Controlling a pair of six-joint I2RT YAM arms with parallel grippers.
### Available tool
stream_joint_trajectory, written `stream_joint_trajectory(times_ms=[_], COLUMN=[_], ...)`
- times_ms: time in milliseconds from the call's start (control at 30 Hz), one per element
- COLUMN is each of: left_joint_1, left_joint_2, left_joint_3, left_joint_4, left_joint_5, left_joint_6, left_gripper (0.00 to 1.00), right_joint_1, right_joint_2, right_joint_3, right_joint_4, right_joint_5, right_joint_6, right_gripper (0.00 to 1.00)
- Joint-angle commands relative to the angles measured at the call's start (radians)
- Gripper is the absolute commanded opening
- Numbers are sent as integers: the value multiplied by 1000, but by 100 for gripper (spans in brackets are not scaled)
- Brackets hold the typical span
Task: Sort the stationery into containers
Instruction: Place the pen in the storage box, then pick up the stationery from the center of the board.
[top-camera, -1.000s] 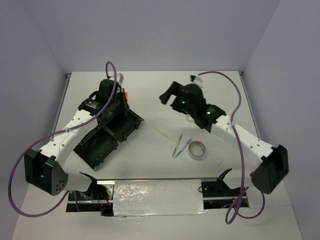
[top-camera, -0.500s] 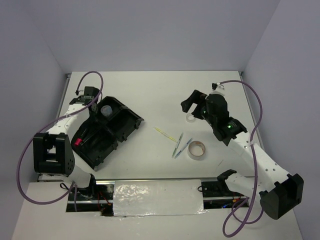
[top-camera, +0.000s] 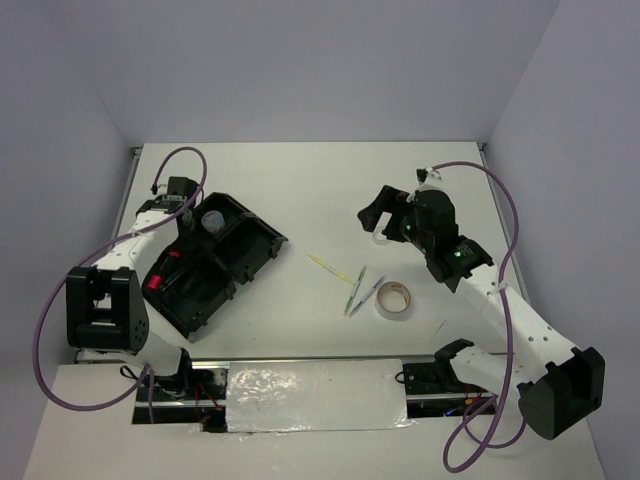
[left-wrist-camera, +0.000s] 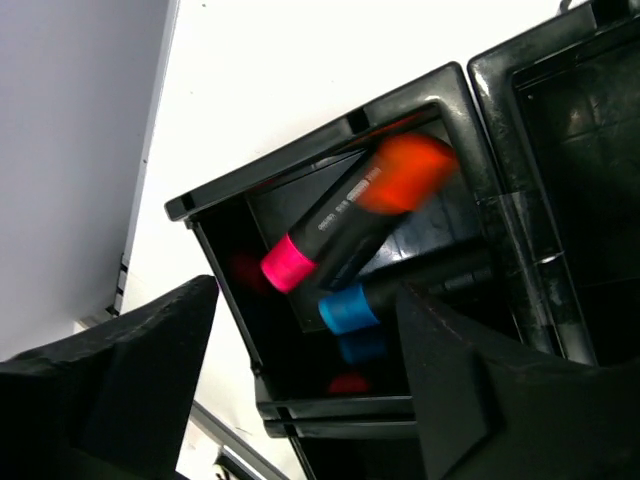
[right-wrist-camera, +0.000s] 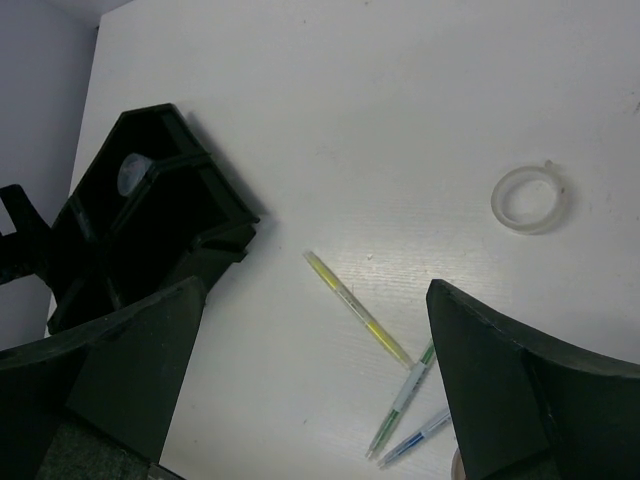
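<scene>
— Reporting on the left side: what changed?
— My left tool (top-camera: 183, 203), clenched a second ago, now stands released above the tray (top-camera: 255, 245). The orange highlighter (left-wrist-camera: 400, 175) shows blurred in the end compartment, beside the pink highlighter (left-wrist-camera: 300, 255) and blue highlighter (left-wrist-camera: 350, 308).
— Outstanding?
— Pens (right-wrist-camera: 400, 400), yellow stick (right-wrist-camera: 355, 308), ring (right-wrist-camera: 528, 198) and tape roll (top-camera: 394, 300) lie on the worktop (top-camera: 300, 180). My right tool (top-camera: 377, 212) hangs released above them.

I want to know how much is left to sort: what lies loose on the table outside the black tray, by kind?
Thin yellow stick: 1
Slim pale pens: 2
Beige tape roll: 1
Small clear ring: 1
Total: 5
</scene>
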Motion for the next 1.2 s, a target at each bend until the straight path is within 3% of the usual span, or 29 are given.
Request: stream_joint_trajectory(times_ms=[0, 67, 133, 200, 367, 467, 567, 667, 767, 967, 1167], left_joint_1=[8, 8, 8, 8, 8, 8, 6, -30, -58, -92, -100], left_joint_2=[-80, -109, -162, -201, -400, -523, -618, -683, -701, -683, -689], left_joint_3=[9, 4, -3, -11, -80, -141, -201, -229, -229, -218, -221], left_joint_4=[14, 19, 26, 45, 112, 157, 168, 166, 168, 163, 168], left_joint_5=[4, 17, 49, 81, 251, 317, 346, 319, 317, 328, 353], left_joint_6=[0, 0, 0, 3, -17, -26, -21, -12, -7, 0, 8], left_gripper=[88, 91, 99, 99, 99, 99, 99, 99, 99, 99, 99], right_joint_1=[-3, 2, 8, 45, 183, 216, 198, 105, 49, -30, -72], right_joint_2=[5, 11, 33, 59, 204, 246, 278, 368, 534, 781, 867], right_joint_3=[11, 14, 20, 48, 169, 180, 174, 203, 312, 510, 559], right_joint_4=[60, 57, 48, 2, -228, -241, -199, -178, -237, -326, -328], right_joint_5=[-44, -72, -95, -74, 215, 269, 256, 178, 170, 169, 157], right_joint_6=[-46, -60, -84, -103, -131, -112, -178, -201, -247, -308, -321], right_gripper=[100, 100, 100, 100, 100, 100, 98, 95, 82, 67, 67])
